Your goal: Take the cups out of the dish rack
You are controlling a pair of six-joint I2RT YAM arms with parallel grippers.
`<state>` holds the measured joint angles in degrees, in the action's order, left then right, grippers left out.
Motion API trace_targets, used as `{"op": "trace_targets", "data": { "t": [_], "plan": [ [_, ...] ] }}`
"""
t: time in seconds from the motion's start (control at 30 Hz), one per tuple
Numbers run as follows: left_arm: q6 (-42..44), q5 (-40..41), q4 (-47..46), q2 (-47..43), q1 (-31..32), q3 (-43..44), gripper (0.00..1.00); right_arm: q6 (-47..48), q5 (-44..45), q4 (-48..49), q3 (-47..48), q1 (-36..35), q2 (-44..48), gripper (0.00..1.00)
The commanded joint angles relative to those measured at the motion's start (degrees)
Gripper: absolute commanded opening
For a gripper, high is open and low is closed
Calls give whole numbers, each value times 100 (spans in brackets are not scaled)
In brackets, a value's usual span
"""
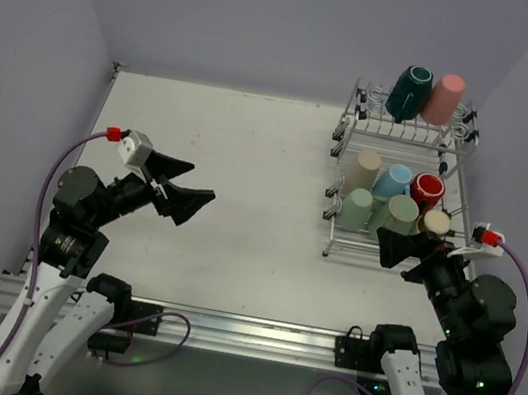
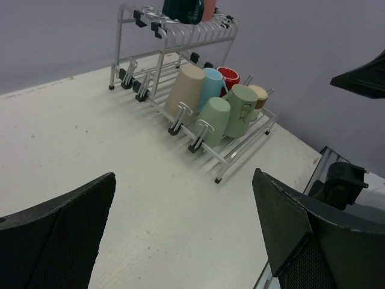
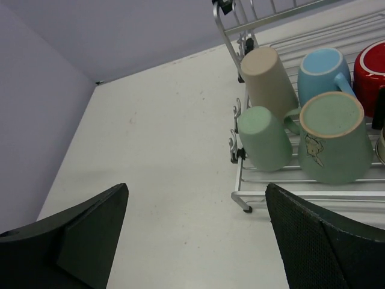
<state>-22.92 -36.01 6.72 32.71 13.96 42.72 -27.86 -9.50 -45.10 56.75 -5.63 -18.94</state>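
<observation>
Two-tier silver wire dish rack (image 1: 355, 122) is seen at far right of white table (image 1: 251, 155). Dark teal cup (image 1: 409, 90) and pink cup (image 1: 444, 98) are held on top tier, remaining cups (image 1: 392, 182) lying below. Left gripper (image 2: 183, 177) and right gripper (image 3: 195, 192) are spread wide, nothing gripped.

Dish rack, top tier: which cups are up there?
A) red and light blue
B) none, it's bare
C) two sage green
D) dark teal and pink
D: the top external view shows the dark teal cup and the pink cup side by side on the upper tier of the dish rack, while the red cup and the light blue cup sit on the lower tier.
</observation>
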Motion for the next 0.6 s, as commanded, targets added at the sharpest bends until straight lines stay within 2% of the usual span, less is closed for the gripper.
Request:
{"op": "trace_targets", "data": {
  "t": [0.0,0.13,0.27,0.4,0.5,0.57],
  "plan": [
    [225,-205,-84,-195,19,-158,100,123,176,106,64,-17,-259,99],
    [420,-222,-170,-186,19,-727,100,131,466,168,29,-8,-583,99],
    [385,-153,-75,25,2,-616,100,175,651,300,-120,-9,-909,99],
    [280,269,49,-19,2,-589,100,210,590,580,-243,-17,-1296,93],
    [288,296,40,7,2,-598,100,211,511,782,-278,-70,-1638,82],
    [305,288,40,34,2,-607,100,210,493,897,-314,-193,-1875,79]
  ]
}}
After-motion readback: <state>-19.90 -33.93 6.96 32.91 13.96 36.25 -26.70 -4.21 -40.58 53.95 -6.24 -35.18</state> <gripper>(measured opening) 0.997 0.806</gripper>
